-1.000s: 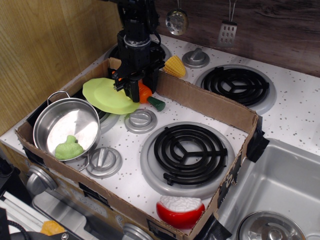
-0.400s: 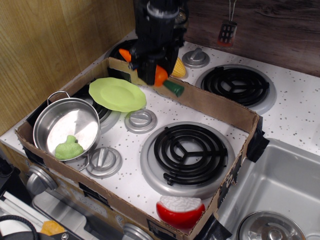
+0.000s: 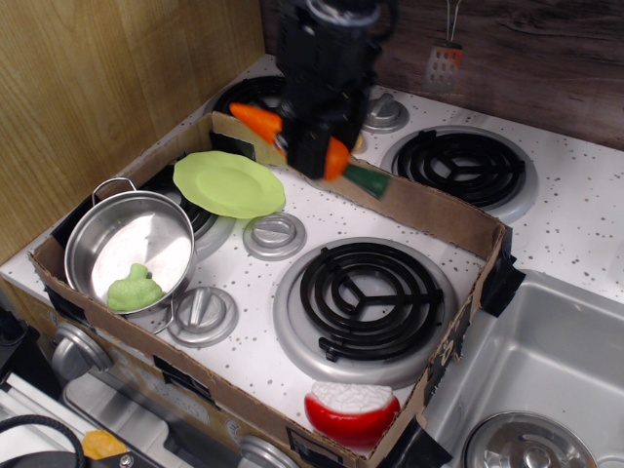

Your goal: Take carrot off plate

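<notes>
Black gripper clamps the orange tapered plastic carrot mid-length; long axis crosswise, right of the lime-green round plate, clear above it.

We found no readable text, label, brand, number or sign on anything in view, not even on the stove knobs.

Orange carrot with dark green stub, lime-green plate, white speckled stovetop
</notes>
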Robot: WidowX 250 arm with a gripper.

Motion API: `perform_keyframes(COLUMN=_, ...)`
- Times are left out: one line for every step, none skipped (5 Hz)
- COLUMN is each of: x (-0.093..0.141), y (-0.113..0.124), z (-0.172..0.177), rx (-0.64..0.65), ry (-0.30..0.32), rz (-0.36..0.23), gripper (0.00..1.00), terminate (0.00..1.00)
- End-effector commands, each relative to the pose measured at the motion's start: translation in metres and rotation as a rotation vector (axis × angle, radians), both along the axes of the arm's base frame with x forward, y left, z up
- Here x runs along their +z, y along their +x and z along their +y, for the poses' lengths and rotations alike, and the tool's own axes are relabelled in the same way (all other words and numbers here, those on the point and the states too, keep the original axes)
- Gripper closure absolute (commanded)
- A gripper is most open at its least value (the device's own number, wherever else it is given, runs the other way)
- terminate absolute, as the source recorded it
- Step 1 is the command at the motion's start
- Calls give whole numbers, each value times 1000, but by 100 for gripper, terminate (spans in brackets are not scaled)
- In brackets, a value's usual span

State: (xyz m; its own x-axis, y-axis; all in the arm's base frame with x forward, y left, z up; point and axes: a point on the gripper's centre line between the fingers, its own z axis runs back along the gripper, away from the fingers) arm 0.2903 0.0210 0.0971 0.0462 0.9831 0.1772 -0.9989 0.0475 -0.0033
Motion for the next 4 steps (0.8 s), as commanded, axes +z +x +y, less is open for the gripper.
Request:
perform_keyframes(x=-30, y=-25, z=-32, rx=142, ry=-87, rz=-110, gripper=100, terminate=0)
perform_keyframes(x=-44, y=-29, z=-48, rx=149, ry=-103, rz=-110, gripper=100, terminate=0)
perform_keyframes(x=-60, y=-27, z=-60, rx=162, ry=-134, rz=-141, gripper=100, terminate=0)
perform_keyframes(x=-65, y=-22, z=-64, rx=167, ry=-130, rz=-167, gripper=100, terminate=0)
